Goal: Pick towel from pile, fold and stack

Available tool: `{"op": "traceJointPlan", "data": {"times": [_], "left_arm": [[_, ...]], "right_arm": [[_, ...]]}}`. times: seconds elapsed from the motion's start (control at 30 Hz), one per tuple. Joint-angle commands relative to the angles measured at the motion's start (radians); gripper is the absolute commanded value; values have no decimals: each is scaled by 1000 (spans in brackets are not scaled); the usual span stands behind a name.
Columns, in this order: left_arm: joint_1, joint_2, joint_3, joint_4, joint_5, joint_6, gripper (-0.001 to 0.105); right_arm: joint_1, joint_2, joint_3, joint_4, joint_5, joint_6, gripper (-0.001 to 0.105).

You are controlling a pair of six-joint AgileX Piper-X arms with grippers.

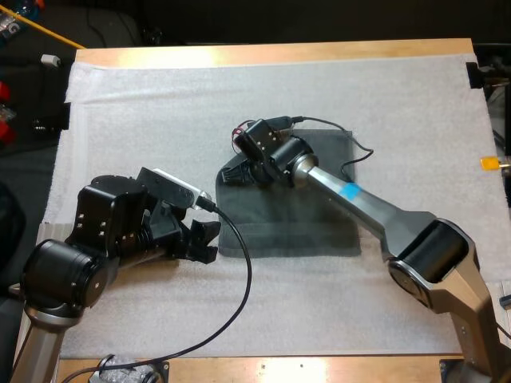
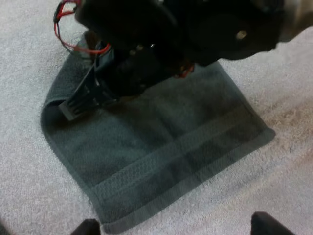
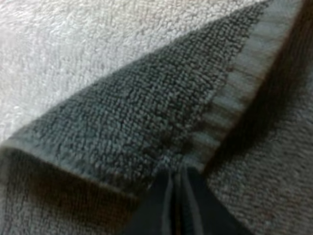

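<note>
A dark grey-green towel (image 1: 303,219) lies flat in the middle of the white mat, doubled over at its far left corner. My right gripper (image 1: 230,175) is low at that corner. In the right wrist view its fingers (image 3: 161,205) are pressed together on a banded corner flap of the towel (image 3: 146,122). The left wrist view shows that gripper (image 2: 78,105) resting on the towel (image 2: 166,147) near the fold. My left gripper (image 1: 211,241) hovers open just off the towel's near left corner, fingertips (image 2: 90,227) apart with nothing between them.
The white mat (image 1: 144,112) covers most of the wooden table (image 1: 263,53). My right arm (image 1: 359,203) stretches across the towel from the right. A black cable (image 1: 239,295) loops over the mat near the front.
</note>
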Motion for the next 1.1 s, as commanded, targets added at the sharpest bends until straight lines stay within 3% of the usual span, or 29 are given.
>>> {"op": "traceJointPlan", "data": {"times": [0.0,0.23,0.67,0.83,1.07], "left_arm": [[1,-3,-6,4,7,-10,60],[1,-3,-6,4,7,-10,60],[1,-3,-6,4,7,-10,60],[1,-3,-6,4,7,-4,60],[1,-3,-6,4,7,-3,60]], "right_arm": [[-4,4,-6,-23,11,4,0],[-4,44,-15,-118,8,67,0],[-14,40,-15,-726,119,107,0],[-14,-7,-15,-641,112,51,0],[-16,-67,-15,-330,219,-4,0]]}}
